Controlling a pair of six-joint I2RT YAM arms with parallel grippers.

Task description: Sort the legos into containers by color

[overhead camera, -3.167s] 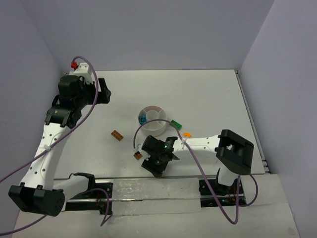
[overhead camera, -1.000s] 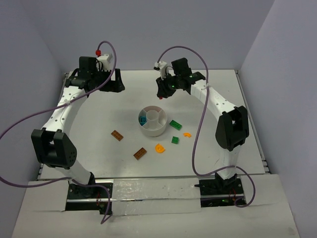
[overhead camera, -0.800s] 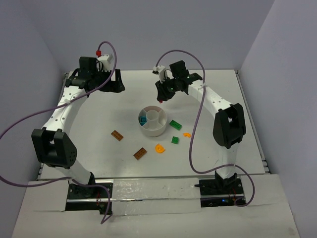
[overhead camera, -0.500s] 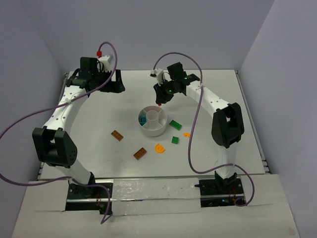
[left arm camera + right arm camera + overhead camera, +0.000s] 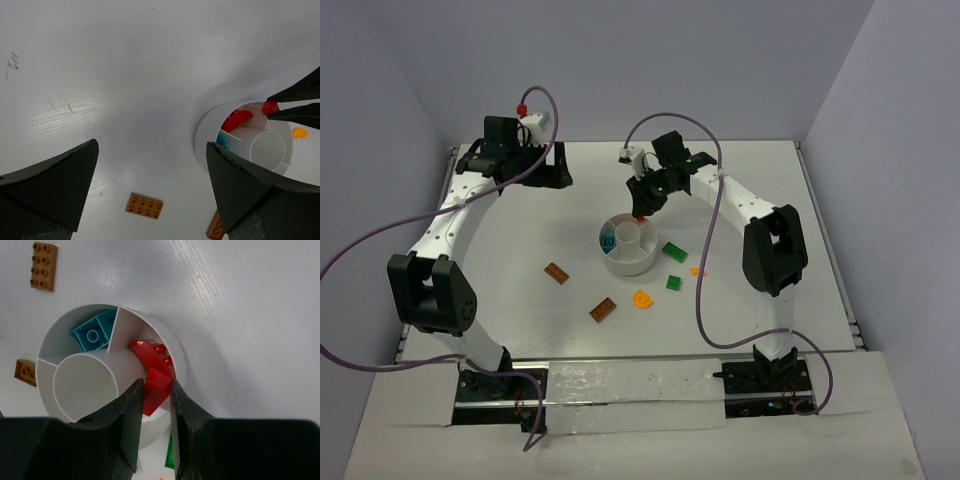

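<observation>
Grip is tight: we pinch a tiny shiny red plastic brick (image 5: 156, 386) in our right hand (image 5: 640, 212), just over the round white plastic dish (image 5: 85, 385), above the wedge holding a curved red piece (image 5: 144, 351). Our left hand (image 5: 151, 145) gapes wide, empty.

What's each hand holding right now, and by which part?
Right hand pinches a red lego by its opposite sides; left hand is open, empty.

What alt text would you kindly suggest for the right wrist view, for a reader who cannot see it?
The right gripper, shut on a red lego, hangs over the white dish, above the wedge that already holds red pieces. The next wedge holds a teal lego; two brown legos lie on the table outside.
</observation>
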